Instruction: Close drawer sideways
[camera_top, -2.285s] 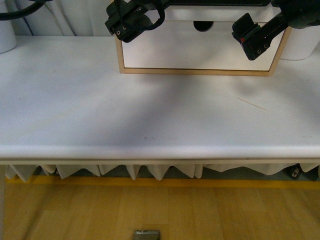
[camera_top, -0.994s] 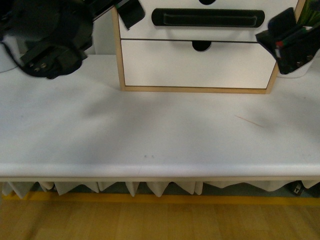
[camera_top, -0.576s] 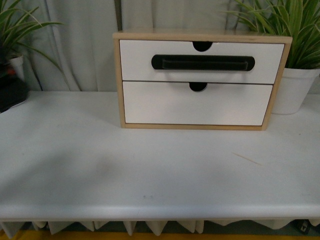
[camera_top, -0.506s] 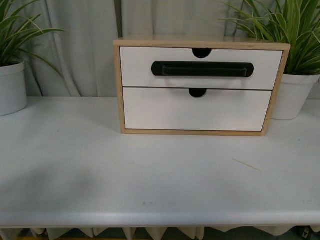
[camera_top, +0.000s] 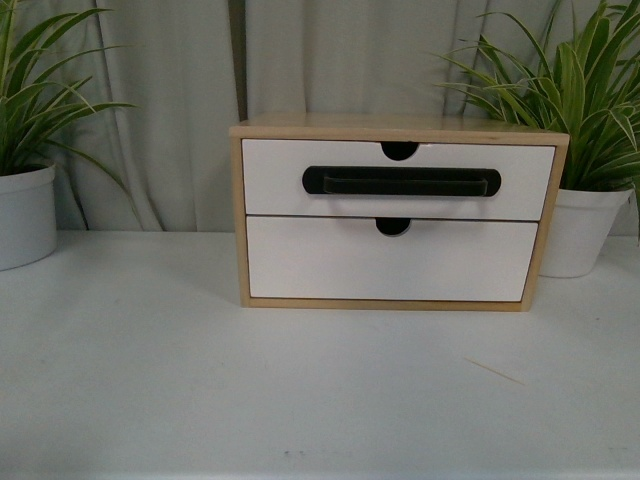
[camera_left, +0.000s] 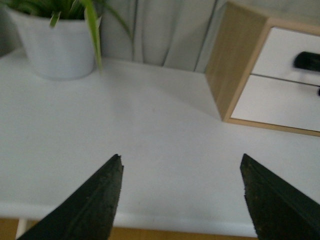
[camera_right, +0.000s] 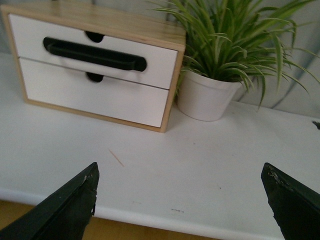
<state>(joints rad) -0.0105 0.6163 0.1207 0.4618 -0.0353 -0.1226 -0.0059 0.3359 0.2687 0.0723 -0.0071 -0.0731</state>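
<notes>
Top slot of wood cabinet (camera_top: 238, 220), rear-centre of bench (camera_top: 200, 390): drawer (camera_top: 398, 181), front flush w/ frame. Potted plants (camera_top: 22, 215) flank it. L end effector (camera_left: 180, 159) & R end effector (camera_right: 180, 166): jaws wide apart above bench, well apart from cabinet.

The cabinet (camera_top: 400, 127) is pale, matt wood with a faint grain. The drawer (camera_top: 275, 165) has a smooth white front, and its handle (camera_top: 400, 181) looks like black plastic with a slight sheen. The desk (camera_top: 150, 380) is smooth matt white, the plant pot (camera_top: 575, 230) plain smooth white, the curtain (camera_top: 170, 100) soft cloth.
</notes>
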